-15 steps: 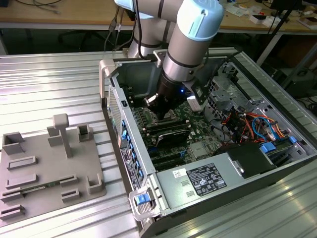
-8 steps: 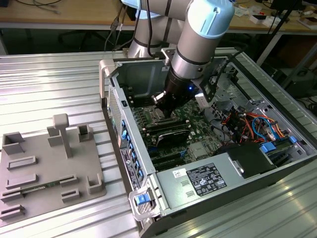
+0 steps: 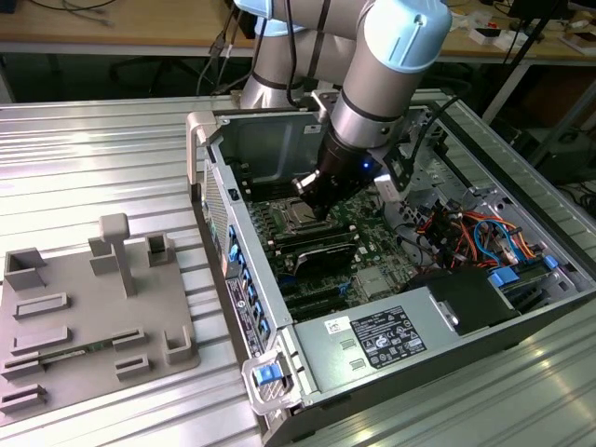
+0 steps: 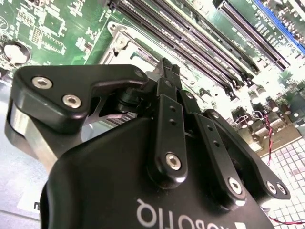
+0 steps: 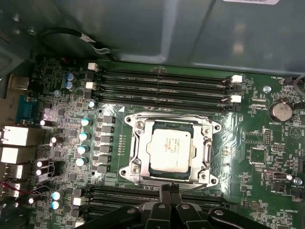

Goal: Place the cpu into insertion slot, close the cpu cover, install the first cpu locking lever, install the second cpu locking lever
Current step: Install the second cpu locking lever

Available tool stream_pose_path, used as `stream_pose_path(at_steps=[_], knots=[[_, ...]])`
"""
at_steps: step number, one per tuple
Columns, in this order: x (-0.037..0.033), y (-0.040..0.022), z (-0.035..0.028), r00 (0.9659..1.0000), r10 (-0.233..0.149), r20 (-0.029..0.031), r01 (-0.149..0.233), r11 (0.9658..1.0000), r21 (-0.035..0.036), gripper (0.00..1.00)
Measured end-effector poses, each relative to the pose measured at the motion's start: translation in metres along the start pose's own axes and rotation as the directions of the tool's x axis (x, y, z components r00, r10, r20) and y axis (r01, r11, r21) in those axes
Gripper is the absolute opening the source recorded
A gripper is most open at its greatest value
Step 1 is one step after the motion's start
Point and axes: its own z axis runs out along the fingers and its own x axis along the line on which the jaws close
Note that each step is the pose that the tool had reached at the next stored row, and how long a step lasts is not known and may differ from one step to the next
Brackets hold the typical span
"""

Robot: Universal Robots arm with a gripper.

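Jaws [image 5: 170, 189] were seen pressed together with nothing held, tips poised at the edge of the insertion slot [image 5: 135, 168]. Just beyond the tips, the cpu [image 5: 170, 148] was seated in the slot, framed by the lowered cpu cover [image 5: 206, 143] on the motherboard [image 5: 267, 157].

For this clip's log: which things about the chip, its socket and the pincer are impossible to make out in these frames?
- Locking levers: in the first wrist view, the thin rods around the cover blend into the metal frame, so latched or not is unclear.
- Socket: in the exterior view, the arm covers part of it.
- Pincer: the tips sit at the picture's edge in the first wrist view; whether they touch anything is hidden.
- Chip: whether it is fully seated is too fine to judge.
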Motion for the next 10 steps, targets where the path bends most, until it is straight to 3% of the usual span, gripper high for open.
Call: stream_pose_path(at_steps=[6, 8, 10], knots=[[-0.0013, -0.0070, 0.0013, 0.9998, 0.018, -0.0003, -0.018, 0.9998, -0.0025, 0.11], [-0.0010, -0.0080, 0.0017, 0.9998, 0.020, 0.0005, -0.020, 0.9997, -0.0151, 0.11], [-0.0006, -0.0080, 0.0019, 0.9998, 0.021, 0.0021, -0.020, 0.9990, -0.0389, 0.11]])
